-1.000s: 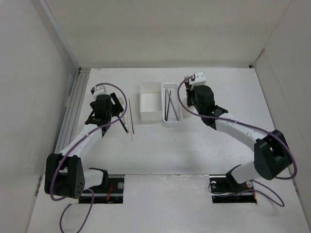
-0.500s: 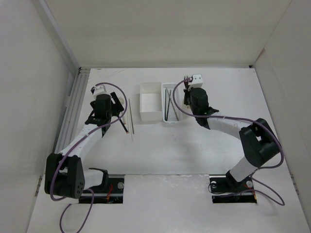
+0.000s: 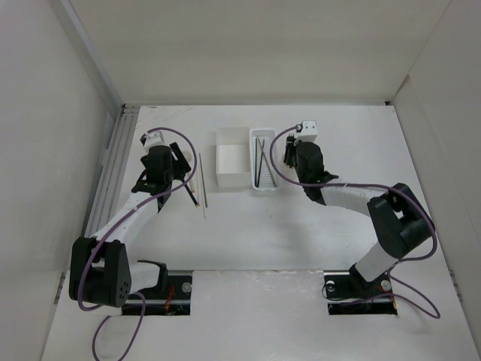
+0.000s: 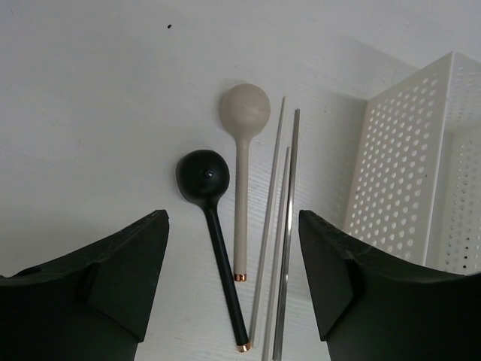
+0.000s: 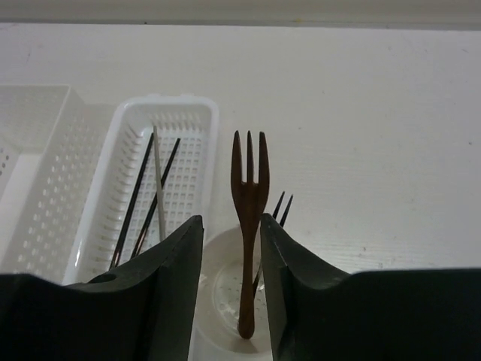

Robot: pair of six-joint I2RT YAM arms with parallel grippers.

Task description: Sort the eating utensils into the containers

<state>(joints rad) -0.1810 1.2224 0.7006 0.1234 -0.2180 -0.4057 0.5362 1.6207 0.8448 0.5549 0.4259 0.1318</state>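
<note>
Perforated tray (image 5: 161, 188) sits near the counter's far edge. Beside it, right gripper (image 5: 231, 248) releases brown fork (image 5: 248, 226) upright in round cup (image 5: 225, 297). Left gripper (image 4: 233, 263), jaws apart, hovers above black spoon (image 4: 210, 218) and beige spoon (image 4: 242, 158) toward the left edge.

White-and-black arms (image 3: 135, 214), purple cables (image 3: 421, 207)

Black spoon (image 4: 213, 248) and beige spoon (image 4: 243, 158), both copper-tipped, centre frame; white perforated tray (image 5: 113, 203) at left; brown fork (image 5: 249, 226) centre; pale worktop (image 4: 90, 98).
</note>
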